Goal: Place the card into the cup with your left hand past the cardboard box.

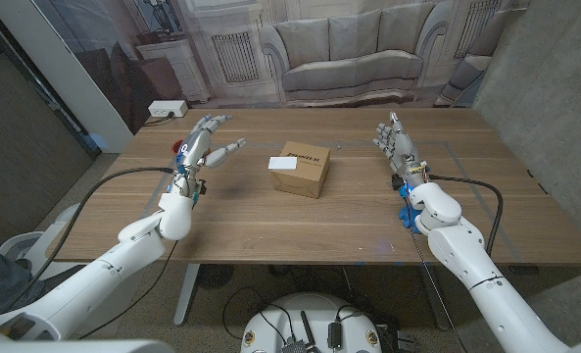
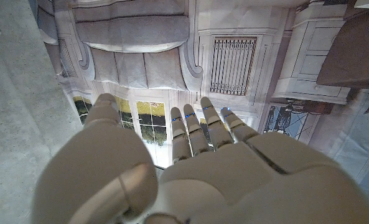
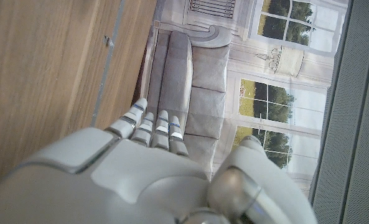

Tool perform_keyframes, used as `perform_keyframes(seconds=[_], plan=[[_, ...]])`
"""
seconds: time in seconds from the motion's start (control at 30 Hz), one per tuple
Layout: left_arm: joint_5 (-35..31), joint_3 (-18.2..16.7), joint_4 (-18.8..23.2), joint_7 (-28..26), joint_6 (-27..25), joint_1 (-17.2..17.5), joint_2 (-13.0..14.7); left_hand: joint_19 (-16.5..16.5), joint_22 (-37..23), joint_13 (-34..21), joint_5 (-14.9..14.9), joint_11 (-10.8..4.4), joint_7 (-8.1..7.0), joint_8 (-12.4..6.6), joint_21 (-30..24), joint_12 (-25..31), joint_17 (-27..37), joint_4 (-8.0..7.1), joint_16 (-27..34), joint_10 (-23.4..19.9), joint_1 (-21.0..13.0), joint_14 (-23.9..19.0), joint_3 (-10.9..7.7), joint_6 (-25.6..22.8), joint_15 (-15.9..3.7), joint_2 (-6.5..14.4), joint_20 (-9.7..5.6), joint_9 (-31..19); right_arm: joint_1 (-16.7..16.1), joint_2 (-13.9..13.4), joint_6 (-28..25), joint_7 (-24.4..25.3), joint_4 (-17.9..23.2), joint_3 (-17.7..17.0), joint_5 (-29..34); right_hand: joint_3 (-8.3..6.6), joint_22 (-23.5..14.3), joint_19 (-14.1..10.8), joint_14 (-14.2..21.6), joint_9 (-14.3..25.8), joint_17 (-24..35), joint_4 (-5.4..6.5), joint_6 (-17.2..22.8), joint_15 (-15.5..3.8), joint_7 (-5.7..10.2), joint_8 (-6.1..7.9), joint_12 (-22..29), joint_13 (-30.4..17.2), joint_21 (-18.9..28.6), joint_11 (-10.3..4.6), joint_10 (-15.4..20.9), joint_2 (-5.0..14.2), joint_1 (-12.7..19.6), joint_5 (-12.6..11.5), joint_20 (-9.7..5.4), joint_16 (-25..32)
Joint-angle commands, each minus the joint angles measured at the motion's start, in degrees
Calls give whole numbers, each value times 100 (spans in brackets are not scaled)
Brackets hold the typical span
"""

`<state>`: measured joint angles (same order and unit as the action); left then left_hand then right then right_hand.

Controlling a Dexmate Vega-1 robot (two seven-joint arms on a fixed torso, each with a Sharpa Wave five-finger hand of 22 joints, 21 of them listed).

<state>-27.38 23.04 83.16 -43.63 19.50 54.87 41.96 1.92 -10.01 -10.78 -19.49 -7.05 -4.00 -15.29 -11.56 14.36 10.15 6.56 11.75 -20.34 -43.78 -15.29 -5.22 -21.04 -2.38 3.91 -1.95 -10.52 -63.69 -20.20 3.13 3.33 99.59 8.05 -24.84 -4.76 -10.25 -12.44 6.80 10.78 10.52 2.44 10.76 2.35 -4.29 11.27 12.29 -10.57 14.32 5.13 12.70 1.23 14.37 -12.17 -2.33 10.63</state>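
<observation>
My left robot hand (image 1: 204, 143) is raised over the left side of the surface (image 1: 270, 221), fingers spread apart and holding nothing; just behind it a red object (image 1: 180, 147) peeks out, too hidden to identify. My right robot hand (image 1: 398, 147) stands on the right side, fingers straight, close together and empty. Between them, toward the far middle, sits the cardboard box (image 1: 305, 168), with the white card (image 1: 283, 164) lying on its top at the left edge. Both robot hands are well apart from the box.
</observation>
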Motion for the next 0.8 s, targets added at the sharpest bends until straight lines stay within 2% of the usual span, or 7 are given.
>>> perform_keyframes(seconds=[0.03,0.8], plan=[[-155,-12,454,57,-589,191,238,63,-6,-19,4,-13,-17,2,-10,-30,3,59,-11,-66,-49,-52,1,-33,-545,-13,-226,-23,24,5,7,-60,-36,-15,-43,3,-23,-44,67,19,14,-16,56,2,-23,24,39,-14,-15,1,36,29,11,10,-59,36],[-527,-45,1016,16,-1307,504,502,65,-7,-20,2,-29,-40,39,1,-71,6,87,-36,-82,-115,-57,3,-64,-578,-44,-230,-23,-61,9,29,-134,15,-73,-100,15,-26,-53,72,19,16,-21,60,9,-24,21,33,-15,-45,0,38,38,10,14,-52,32]])
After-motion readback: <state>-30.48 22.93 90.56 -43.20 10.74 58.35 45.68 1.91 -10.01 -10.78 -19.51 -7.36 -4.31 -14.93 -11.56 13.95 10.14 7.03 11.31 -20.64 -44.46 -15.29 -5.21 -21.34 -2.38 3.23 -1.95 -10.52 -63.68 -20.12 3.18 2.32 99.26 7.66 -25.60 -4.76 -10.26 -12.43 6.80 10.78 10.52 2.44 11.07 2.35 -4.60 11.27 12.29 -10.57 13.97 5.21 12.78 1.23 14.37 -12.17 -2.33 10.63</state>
